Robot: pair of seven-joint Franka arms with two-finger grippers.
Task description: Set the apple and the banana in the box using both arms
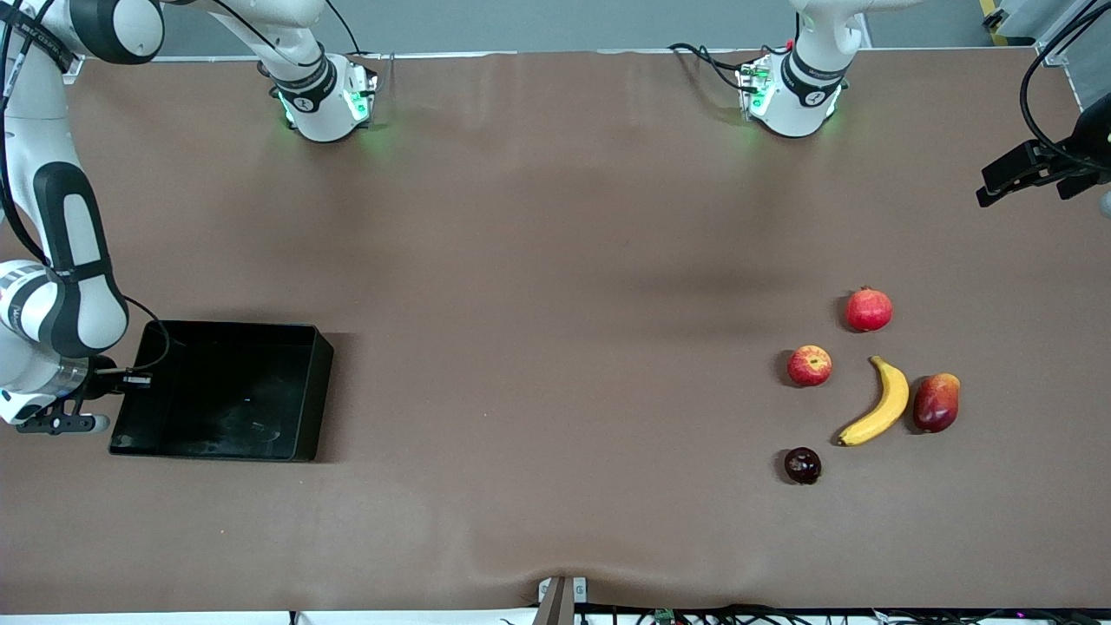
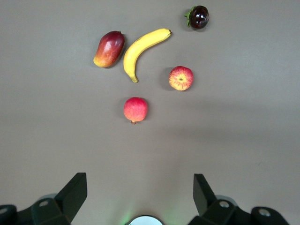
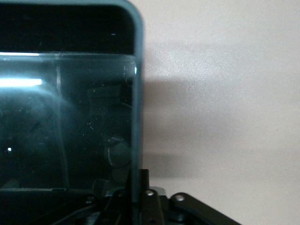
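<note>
Here: right tool (image 3: 136,194) clamped on box wall, left tool (image 2: 140,197) spread wide in the air.

At the right arm's end of the table (image 1: 555,260), black box (image 1: 286,391), wall pinched at the edge nearest that arm. Toward the left arm's end, apple (image 1: 809,365) just beside banana (image 1: 878,404), ringed by pomegranate (image 1: 869,310), mango (image 1: 936,402) and dark maroon fruit (image 1: 803,465). Above that end, left tool holding nothing.
</note>
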